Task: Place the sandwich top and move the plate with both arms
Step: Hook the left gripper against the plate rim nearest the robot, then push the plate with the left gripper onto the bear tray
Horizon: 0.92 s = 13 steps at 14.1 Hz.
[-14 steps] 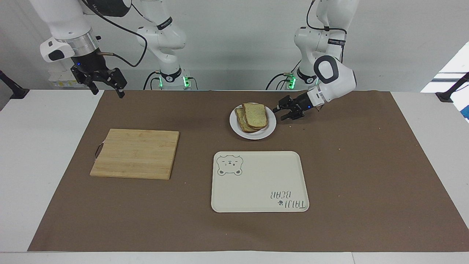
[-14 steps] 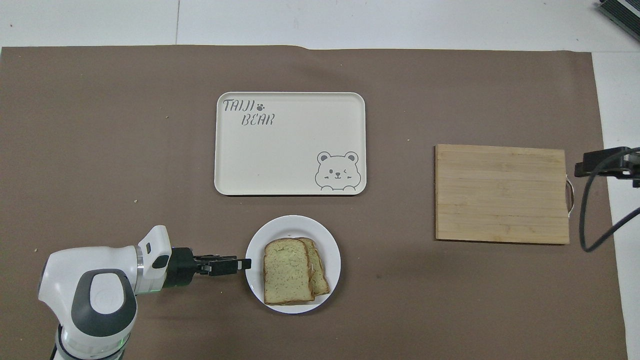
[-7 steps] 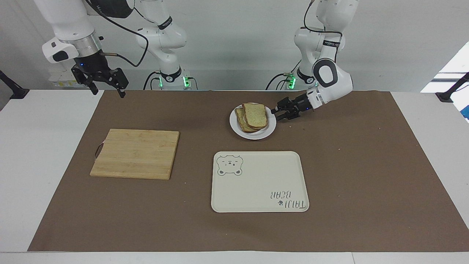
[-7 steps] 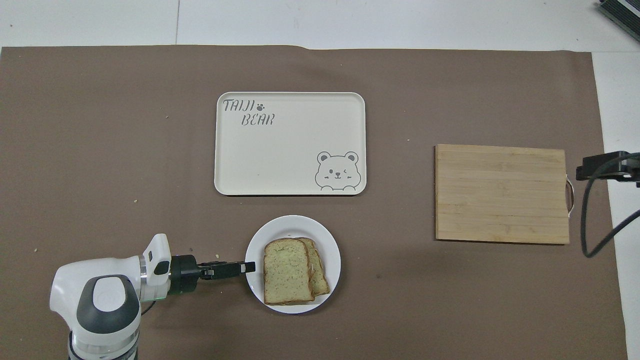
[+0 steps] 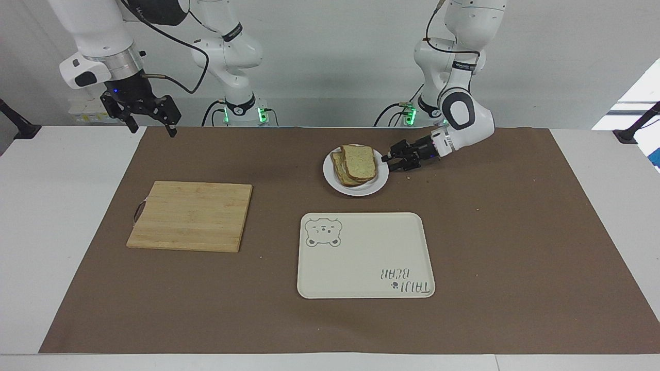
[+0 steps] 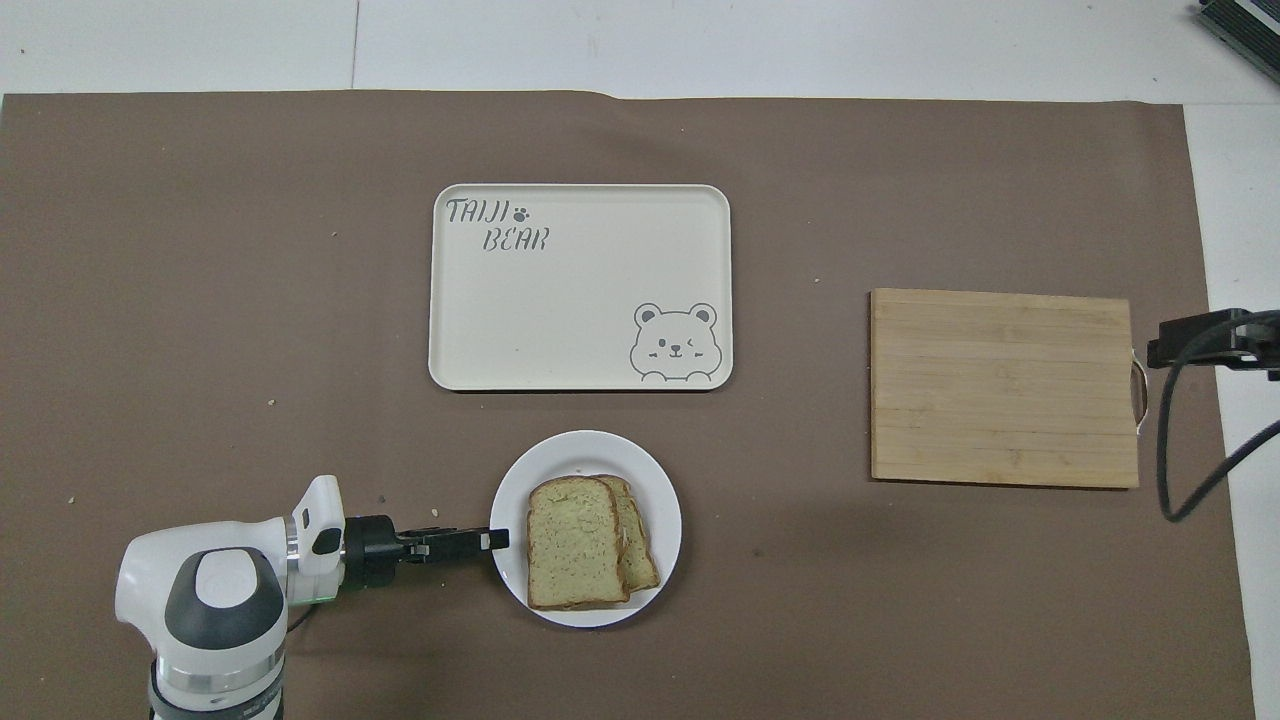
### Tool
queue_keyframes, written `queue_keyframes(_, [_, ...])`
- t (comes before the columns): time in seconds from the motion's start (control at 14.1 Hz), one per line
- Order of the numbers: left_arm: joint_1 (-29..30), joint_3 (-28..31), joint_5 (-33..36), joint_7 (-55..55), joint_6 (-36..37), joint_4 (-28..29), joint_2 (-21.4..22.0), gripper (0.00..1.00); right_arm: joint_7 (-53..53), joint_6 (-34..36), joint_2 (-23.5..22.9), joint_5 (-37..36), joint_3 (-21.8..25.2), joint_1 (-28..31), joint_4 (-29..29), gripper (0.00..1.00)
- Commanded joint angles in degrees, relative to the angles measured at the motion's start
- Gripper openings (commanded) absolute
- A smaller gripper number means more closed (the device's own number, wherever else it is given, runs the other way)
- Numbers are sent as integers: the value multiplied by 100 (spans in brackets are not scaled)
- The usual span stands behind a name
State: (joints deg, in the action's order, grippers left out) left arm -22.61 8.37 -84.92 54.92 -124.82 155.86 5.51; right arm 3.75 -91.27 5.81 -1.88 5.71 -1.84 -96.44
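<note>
The small round white plate [image 5: 356, 188] sits on the brown mat [image 5: 515, 232], on the part of the worktop [image 5: 56, 206] close to the robots. On the plate lies the sandwich top [image 5: 360, 161] — a plain slice of speckled bread. It rests on another slice [image 5: 337, 166] that peeks out at one side, so the two do not line up neatly.

The left pincer [image 5: 385, 163] is low down, lying almost flat, right at the rim of the plate on the side toward the left arm's end. Its tips reach the rim, one above it and one below. I cannot tell if they are squeezing the plate yet.

The right pincer [image 5: 149, 123] hangs high in the air over the edge of the mat at the right arm's end. Its fingers [image 5: 170, 119] are spread wide and hold nothing. This arm waits.

The cream tray [image 5: 361, 278] with a bear drawing lies farther from the robots than the plate. It is near the plate but not touching it. A wooden cutting board [image 5: 191, 216] lies flat toward the right arm's end, well apart from the tray and the plate.
</note>
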Motion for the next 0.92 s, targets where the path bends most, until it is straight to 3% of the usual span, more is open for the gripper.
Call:
queue_keyframes(0.0, [29, 6, -244, 194, 115, 93, 21, 46, -155, 154, 17, -58, -96, 123, 73, 100])
queue_keyframes(0.35, [-50, -3, -411, 238, 89, 155, 21, 44, -261, 891, -88, -102, -140, 79, 590, 100])
queue_keyframes(0.85, [-287, -3, -595, 256, -60, 190, -6, 38, -252, 831, -45, -14, -114, -27, 530, 100])
